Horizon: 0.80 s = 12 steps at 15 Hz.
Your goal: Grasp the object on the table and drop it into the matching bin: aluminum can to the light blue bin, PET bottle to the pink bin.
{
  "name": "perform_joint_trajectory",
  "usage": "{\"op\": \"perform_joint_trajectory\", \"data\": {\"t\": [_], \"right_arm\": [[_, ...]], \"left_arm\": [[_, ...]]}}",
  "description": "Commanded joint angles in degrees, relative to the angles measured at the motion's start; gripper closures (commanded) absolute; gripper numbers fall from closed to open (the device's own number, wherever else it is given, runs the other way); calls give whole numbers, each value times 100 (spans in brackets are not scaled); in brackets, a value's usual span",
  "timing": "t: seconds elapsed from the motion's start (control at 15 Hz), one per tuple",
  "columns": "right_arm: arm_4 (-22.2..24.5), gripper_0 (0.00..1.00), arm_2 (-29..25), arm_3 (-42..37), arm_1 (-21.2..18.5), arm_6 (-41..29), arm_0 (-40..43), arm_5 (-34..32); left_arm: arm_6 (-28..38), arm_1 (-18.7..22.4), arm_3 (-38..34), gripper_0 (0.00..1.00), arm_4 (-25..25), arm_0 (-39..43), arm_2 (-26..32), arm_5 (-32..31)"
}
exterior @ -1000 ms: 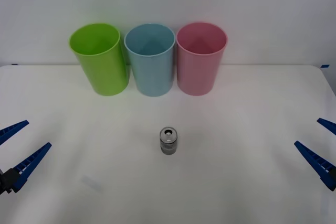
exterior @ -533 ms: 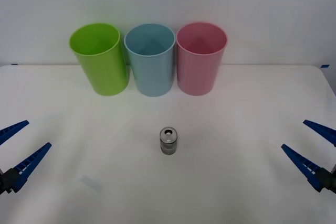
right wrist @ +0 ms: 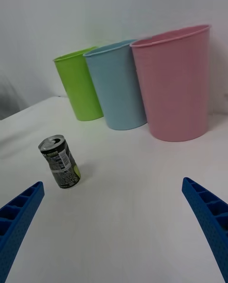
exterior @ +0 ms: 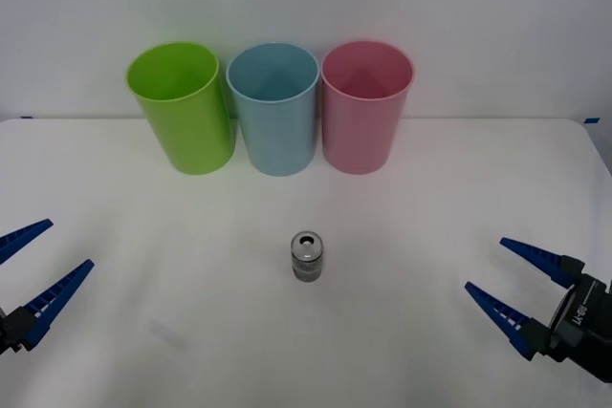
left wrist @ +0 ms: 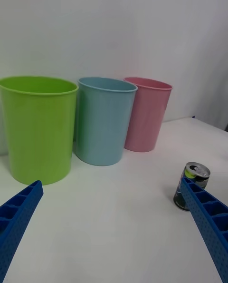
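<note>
At the near right of the front view, the right gripper (exterior: pixel 516 296) is being held low over the tabletop (exterior: pixel 421 226), its blue ribbed fingers (exterior: pixel 497 316) spread wide apart, with part of its dark wrist body being shown. At the near left edge, the left gripper (exterior: pixel 36 271) is being held with its fingers likewise apart. Between them, near the middle of the tabletop and well apart from both, the aluminum can (exterior: pixel 307 256) is standing upright, touched by neither gripper.

What the front view gives only from above is being filled in from the side by the wrist views. In the right wrist view, a dark printed label with a yellow-green patch is being shown on the can (right wrist: pixel 59 161), which is sitting ahead of the open fingers (right wrist: pixel 207 219), nearer to one of them. In the left wrist view, the can (left wrist: pixel 191 190) is being partly covered by one finger (left wrist: pixel 206 228) of the left gripper.

Farther off, three bins are being kept in a row at the far side of the tabletop: a lime green bin (exterior: pixel 182 107) on the left, the light blue bin (exterior: pixel 274 107) in the middle and the pink bin (exterior: pixel 366 105) on the right, just beside one another. The tabletop is plain white, and a pale bare wall (exterior: pixel 478 16) is rising behind the bins.
</note>
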Motion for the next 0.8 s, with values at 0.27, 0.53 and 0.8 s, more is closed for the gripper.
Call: {"op": "perform_joint_trajectory", "data": {"t": [0.27,0.53,0.8], "right_arm": [[57,0,313,165,9,846,-173,61],[57,0,630,639,17,1540,-472,123],[39,0,1095,938,52,1725,-718,272]], "left_arm": [[0,0,0,0,0,0,0,0],[0,0,0,0,0,0,0,0],[0,0,0,0,0,0,0,0]]}}
